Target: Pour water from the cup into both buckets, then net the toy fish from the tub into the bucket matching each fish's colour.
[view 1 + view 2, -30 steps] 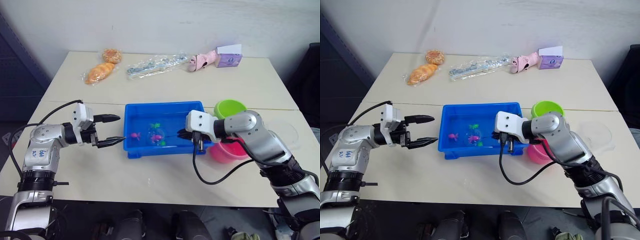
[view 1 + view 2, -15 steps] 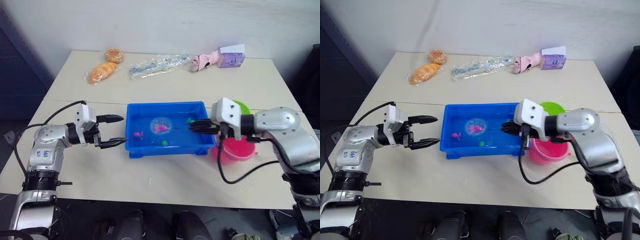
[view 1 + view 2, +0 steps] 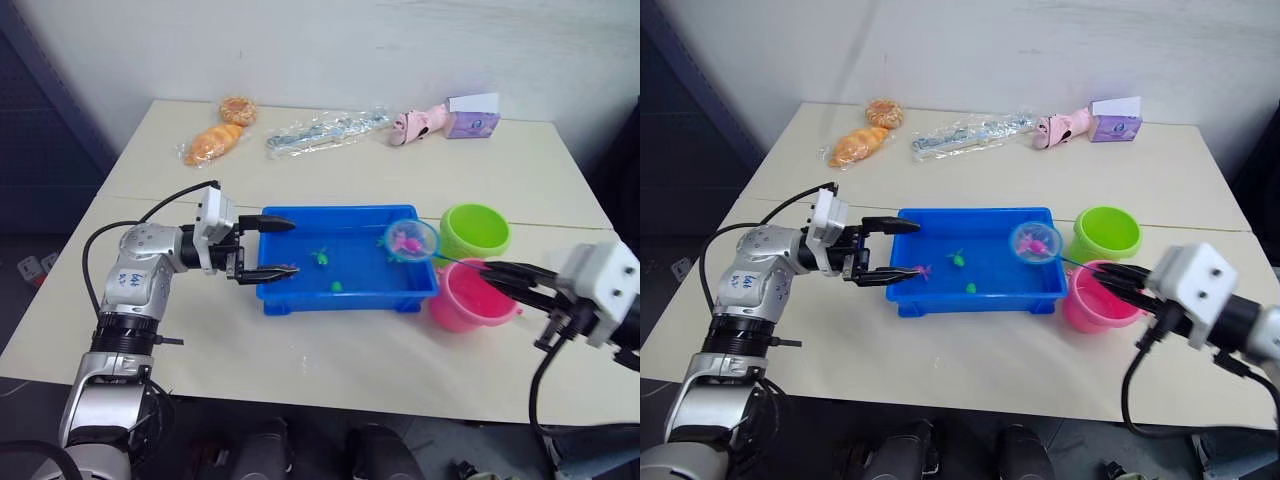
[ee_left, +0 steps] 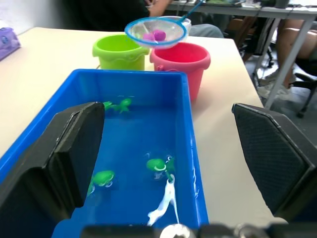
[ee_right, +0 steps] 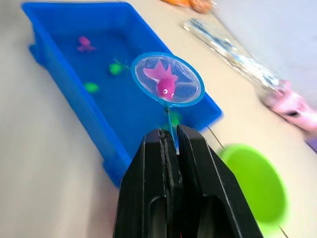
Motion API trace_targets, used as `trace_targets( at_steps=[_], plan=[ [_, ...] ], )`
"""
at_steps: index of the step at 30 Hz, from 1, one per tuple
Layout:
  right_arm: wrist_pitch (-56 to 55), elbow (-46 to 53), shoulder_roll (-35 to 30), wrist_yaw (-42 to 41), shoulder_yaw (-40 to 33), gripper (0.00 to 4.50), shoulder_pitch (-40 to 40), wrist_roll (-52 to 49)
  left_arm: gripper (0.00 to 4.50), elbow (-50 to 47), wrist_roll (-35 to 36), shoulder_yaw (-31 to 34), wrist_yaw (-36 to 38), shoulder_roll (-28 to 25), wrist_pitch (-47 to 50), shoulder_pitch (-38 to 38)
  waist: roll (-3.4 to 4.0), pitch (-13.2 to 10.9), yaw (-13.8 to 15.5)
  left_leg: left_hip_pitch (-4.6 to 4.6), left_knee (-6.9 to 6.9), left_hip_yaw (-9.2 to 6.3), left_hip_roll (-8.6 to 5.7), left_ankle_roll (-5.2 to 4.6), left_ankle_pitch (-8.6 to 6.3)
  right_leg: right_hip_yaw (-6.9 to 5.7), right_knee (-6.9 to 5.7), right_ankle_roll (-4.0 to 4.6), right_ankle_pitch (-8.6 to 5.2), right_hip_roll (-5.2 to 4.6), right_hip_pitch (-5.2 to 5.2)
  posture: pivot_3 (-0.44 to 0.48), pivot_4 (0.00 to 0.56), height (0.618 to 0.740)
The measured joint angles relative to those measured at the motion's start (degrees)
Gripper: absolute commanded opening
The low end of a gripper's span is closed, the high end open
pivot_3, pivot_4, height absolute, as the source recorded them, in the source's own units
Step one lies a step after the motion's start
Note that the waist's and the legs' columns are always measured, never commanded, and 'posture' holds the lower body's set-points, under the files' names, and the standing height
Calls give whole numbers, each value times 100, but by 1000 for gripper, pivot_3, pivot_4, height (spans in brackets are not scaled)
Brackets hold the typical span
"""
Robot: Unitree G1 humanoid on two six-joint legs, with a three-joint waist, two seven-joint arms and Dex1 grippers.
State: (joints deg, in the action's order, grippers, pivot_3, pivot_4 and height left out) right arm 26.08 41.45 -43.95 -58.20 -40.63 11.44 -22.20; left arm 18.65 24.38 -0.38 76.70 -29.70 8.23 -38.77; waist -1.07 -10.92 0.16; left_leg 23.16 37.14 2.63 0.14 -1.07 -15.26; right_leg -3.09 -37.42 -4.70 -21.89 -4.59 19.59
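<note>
The net [image 3: 411, 239] hangs above the right end of the blue tub [image 3: 300, 297], and a pink toy fish [image 5: 163, 82] lies in its mesh. My right gripper [image 3: 493, 272] is shut on the net's thin handle and sits over the pink bucket [image 3: 468, 297]. The green bucket [image 3: 475, 230] stands just behind the pink one. In the tub's water float green fish [image 3: 320, 258] and one pink fish [image 3: 923, 270]. Open, my left gripper [image 3: 279, 246] reaches over the tub's left end. The cup is partly in view behind the net.
Along the table's far edge lie two bread pastries [image 3: 214, 140], a clear plastic bag [image 3: 328, 129], a pink toy [image 3: 416, 123] and a purple box [image 3: 471, 116]. The table's right edge runs close beside the buckets.
My right arm drew back to the right, lifting the net with the pink fish from mid-tub to the tub's right end. The left gripper moved right, onto the tub's left end.
</note>
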Motion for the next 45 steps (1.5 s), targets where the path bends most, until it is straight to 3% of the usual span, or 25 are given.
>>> trace_targets(
  at_steps=[7, 17, 24, 33, 40, 45],
  plan=[
    [-1201, 124, 773, 139, -872, 0, 1478, 628, 4442, -73, -11, -293, 28, 363, 258, -90, 1, 0, -4, -8, -4, 2, 0, 8, 5, 8, 12, -2, -1, 4, 1, 0, 150, 740],
    [-4446, -965, 1252, 1215, -683, 0, 2045, 2660, 4442, -408, -10, -423, -75, 525, 429, -41, 4, 2, -18, -22, -16, 11, 1, 23, 13, 20, 7, -2, -1, 7, 2, 0, 150, 740],
    [-6463, -1892, 1223, 2664, -746, 0, 2052, 4536, 4442, -659, 2, -423, -246, 559, 559, 143, 4, 2, -24, -26, -15, 14, 1, 28, 16, 26, 7, -2, -2, 7, 2, 0, 150, 740],
    [-7300, -2545, 806, 4233, -698, 0, 1862, 6345, 4442, -701, 11, -423, -374, 677, 613, 142, 4, 2, -21, -31, -17, 19, 0, 30, 18, 30, 6, -1, -2, 8, 0, 0, 150, 740],
    [-7818, -3058, 174, 5084, -638, 0, 1900, 6840, 4442, -700, 11, -422, -413, 706, 616, 110, 5, 2, -26, -33, -18, 19, 1, 32, 19, 29, 6, 0, -3, 9, -1, 0, 150, 740],
    [-7982, -3153, 115, 5401, -345, 0, 1923, 7071, 4442, -700, 11, -423, -431, 717, 613, 110, 6, 2, -25, -33, -18, 20, 2, 32, 20, 31, 5, 0, -3, 10, -2, 0, 150, 740]
  ],
)
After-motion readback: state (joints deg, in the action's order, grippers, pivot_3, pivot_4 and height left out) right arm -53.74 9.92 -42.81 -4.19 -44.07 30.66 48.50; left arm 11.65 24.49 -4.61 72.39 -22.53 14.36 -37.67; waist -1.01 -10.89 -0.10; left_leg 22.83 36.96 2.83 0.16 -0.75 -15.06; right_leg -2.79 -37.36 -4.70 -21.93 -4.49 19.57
